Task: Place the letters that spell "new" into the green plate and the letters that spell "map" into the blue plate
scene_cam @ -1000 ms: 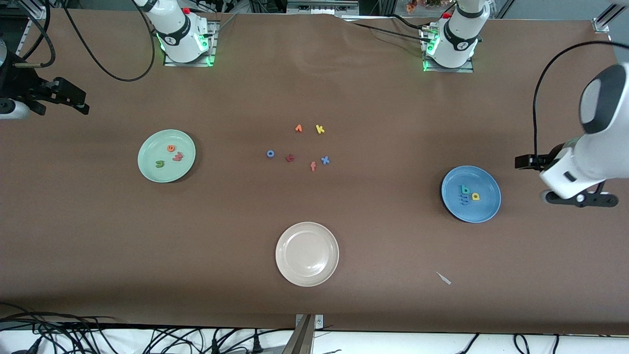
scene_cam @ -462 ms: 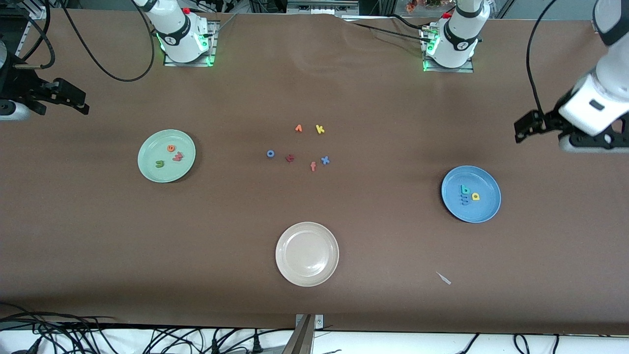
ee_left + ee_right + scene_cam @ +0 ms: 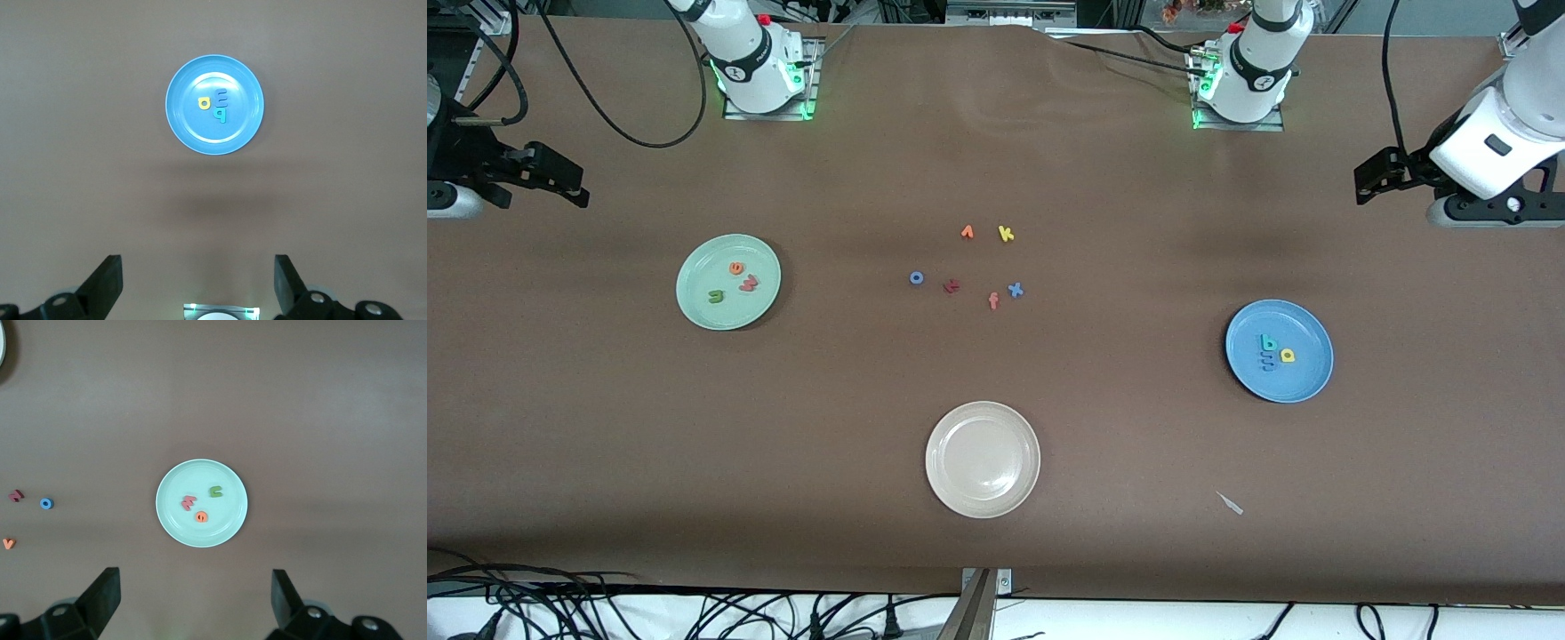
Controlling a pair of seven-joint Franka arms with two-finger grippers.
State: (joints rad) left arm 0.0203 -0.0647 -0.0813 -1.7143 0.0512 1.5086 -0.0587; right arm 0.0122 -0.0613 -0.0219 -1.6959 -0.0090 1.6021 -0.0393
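Front view: "new" letters [image 3: 734,281] are lying in the green plate [image 3: 694,307], "map" letters [image 3: 1272,352] in the blue plate [image 3: 1307,382].

Left wrist view: left claw [image 3: 198,287] is hanging open over bare counter [image 3: 80,167].

Right wrist view: right claw [image 3: 195,605] is gaping, empty. Some letters still lie loose on the table; best parking both clear of the plates.

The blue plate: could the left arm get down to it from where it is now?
Probably yes. The left gripper hangs open and empty above bare table, toward the left arm's end, and nothing lies between it and the blue plate.
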